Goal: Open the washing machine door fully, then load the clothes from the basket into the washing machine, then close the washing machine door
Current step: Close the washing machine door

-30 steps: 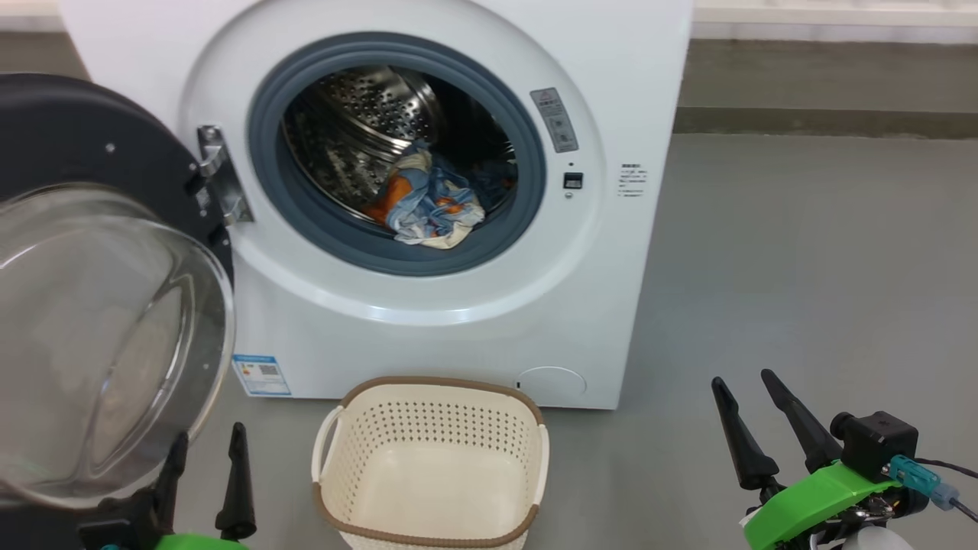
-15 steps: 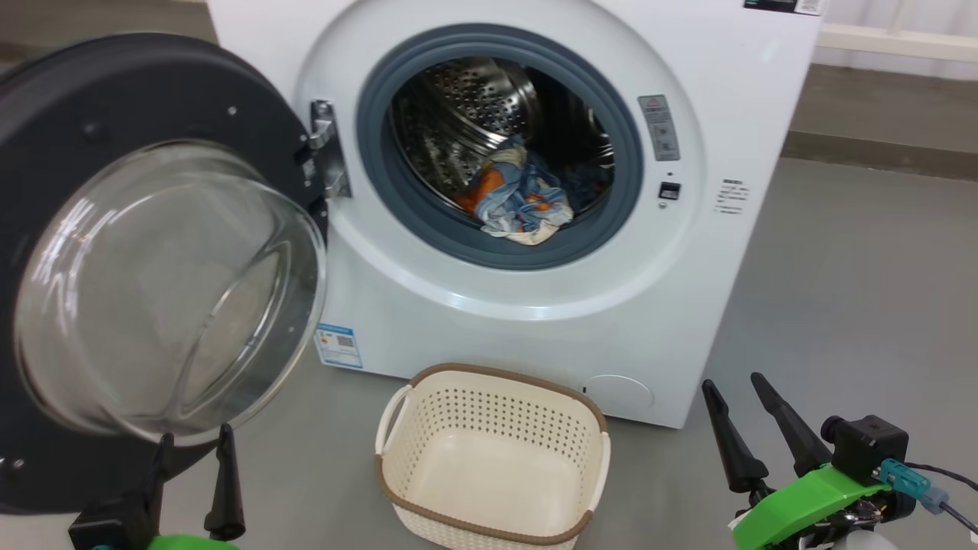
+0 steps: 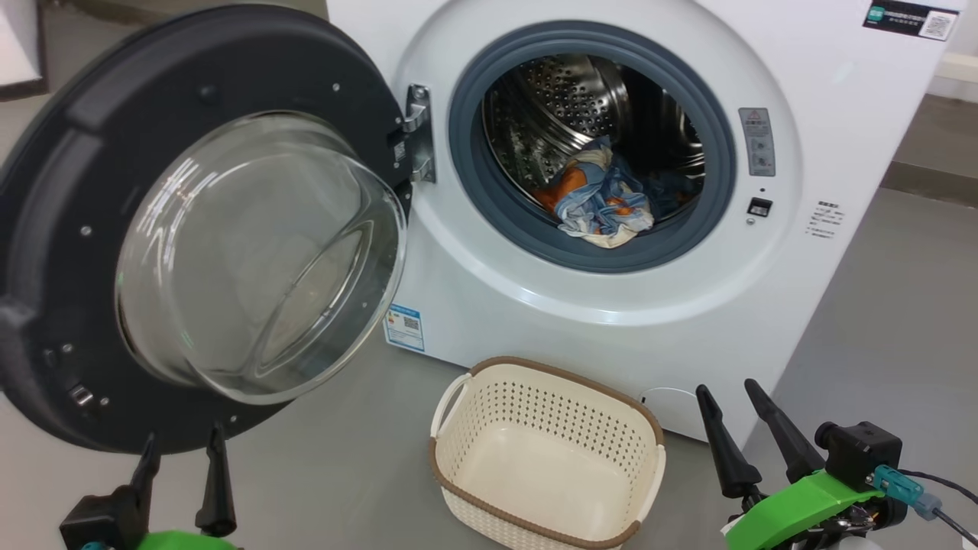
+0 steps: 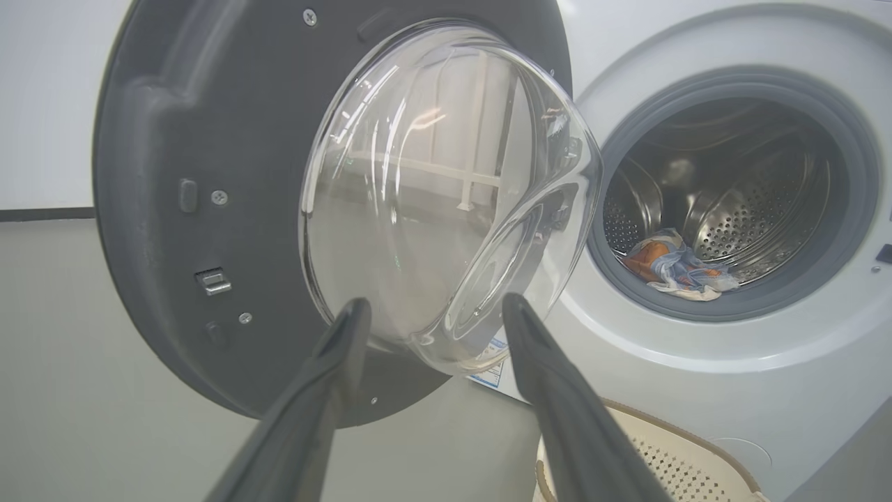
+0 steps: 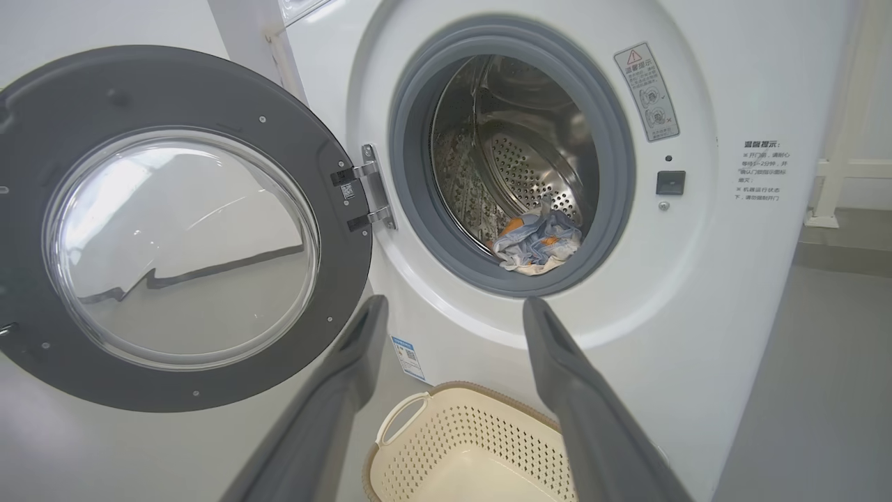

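Both the left gripper [image 3: 185, 434] and right gripper [image 3: 726, 386] hang wide open and empty. The clothes [image 3: 603, 202] lie in the drum [image 3: 565, 99] just behind the grey rubber ring [image 3: 466, 153], the basket [image 3: 550, 405] bare on the floor; swinging the washing machine door [image 3: 69, 229] shut could pinch a trailing cream fold

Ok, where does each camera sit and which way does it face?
Head: on the head, looking forward and down at washer, open door and basket; left gripper and right gripper at the bottom.
Left wrist: on that wrist, facing the door's glass; its two fingers rise from below.
Right wrist: on that wrist, facing the drum; its fingers likewise.
Shared: all three show the clothes in the drum.
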Tool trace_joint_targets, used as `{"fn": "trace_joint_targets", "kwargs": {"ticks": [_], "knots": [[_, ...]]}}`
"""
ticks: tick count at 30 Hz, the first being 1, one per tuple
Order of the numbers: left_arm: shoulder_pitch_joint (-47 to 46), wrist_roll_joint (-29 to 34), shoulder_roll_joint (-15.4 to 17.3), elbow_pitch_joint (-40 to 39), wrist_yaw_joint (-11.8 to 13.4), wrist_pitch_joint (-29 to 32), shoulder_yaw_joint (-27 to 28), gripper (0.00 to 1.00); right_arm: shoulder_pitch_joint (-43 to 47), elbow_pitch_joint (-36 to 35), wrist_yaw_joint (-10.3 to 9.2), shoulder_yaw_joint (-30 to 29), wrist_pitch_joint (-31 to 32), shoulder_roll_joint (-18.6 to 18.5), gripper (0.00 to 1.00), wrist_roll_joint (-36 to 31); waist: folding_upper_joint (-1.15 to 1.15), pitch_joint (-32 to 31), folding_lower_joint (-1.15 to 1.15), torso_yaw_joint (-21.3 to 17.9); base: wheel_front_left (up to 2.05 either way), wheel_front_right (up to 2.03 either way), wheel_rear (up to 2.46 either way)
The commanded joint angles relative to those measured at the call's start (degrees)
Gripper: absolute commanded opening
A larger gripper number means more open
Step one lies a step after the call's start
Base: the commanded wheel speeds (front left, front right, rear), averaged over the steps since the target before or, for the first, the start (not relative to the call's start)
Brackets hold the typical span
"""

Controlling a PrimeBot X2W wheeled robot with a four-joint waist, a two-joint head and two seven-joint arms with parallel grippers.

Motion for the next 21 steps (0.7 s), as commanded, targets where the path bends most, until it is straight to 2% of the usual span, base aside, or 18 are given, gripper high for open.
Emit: {"fn": "trace_joint_targets", "kwargs": {"ticks": [1,21], "knots": [[-0.9,0.2,1.4,-2.2,0.5,-0.1,2.0,1.0,-1.4,-1.3,0.43,1.0,-0.5,-0.5,1.0,0.0,0.0,0.3,0.0,0.7,0.0,0.0,0.0],[-0.2,-0.7,1.6,-3.6,1.7,-0.9,2.3,1.0,-2.8,-0.6,0.43,2.5,-0.5,-0.8,1.0,0.8,0.0,0.5,0.0,0.9,0.0,0.0,0.0]]}}
